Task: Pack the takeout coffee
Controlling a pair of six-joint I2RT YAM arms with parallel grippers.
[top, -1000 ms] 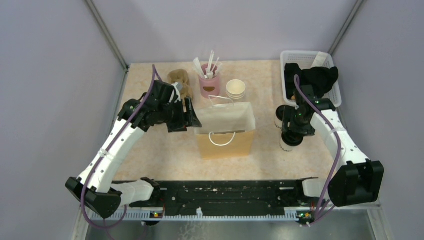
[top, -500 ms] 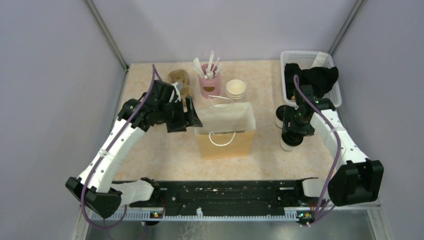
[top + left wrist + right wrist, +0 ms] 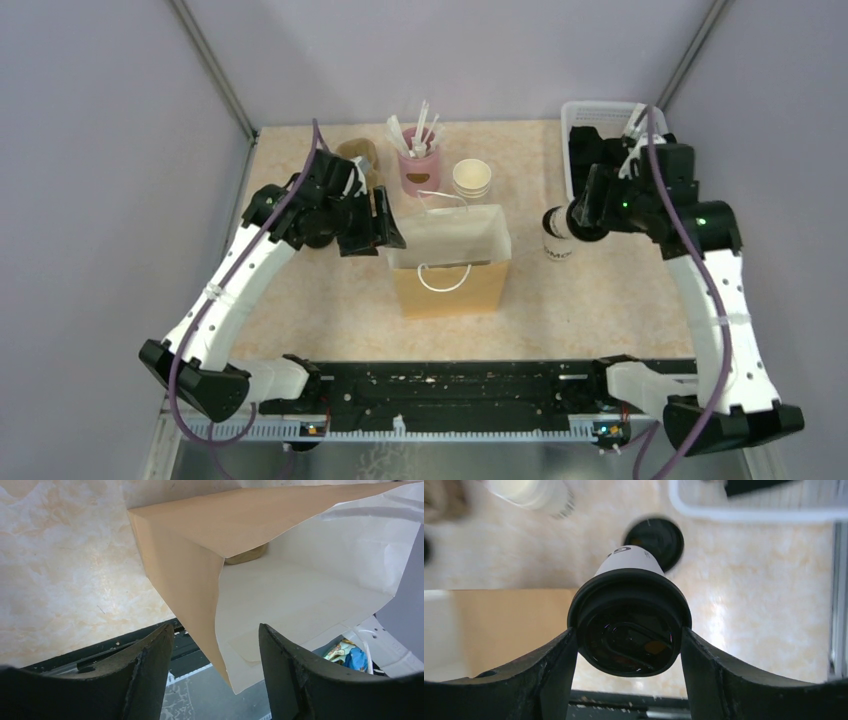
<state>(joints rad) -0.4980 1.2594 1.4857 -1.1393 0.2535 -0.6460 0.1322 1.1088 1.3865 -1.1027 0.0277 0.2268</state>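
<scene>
Marbled desk (image 3: 754, 630), purple-walled booth: the right pincer (image 3: 628, 634) is clamped on one takeout coffee cup (image 3: 626, 566) at its black lid (image 3: 629, 630), holding it tilted off the surface. Light, thin-walled and prone to spill, it probably wants a gentle squeeze at the stiffer rim. Beyond the fingertips, the second cup (image 3: 658, 536) stands on the desk. Across the booth, the left pincer (image 3: 215, 629), jaws apart, straddles the paper bag (image 3: 190, 580) edge.

Bag (image 3: 190, 580) is matt kraft paper outside, plain white paper inside. Coffee cup (image 3: 626, 562) looks like smooth white paper, its lid (image 3: 629, 635) glossy black plastic. Tabletop (image 3: 65, 555) is smooth, marbled, slightly shiny. Left gripper (image 3: 215, 630) is matt black plastic, basket (image 3: 600, 105) white plastic.
</scene>
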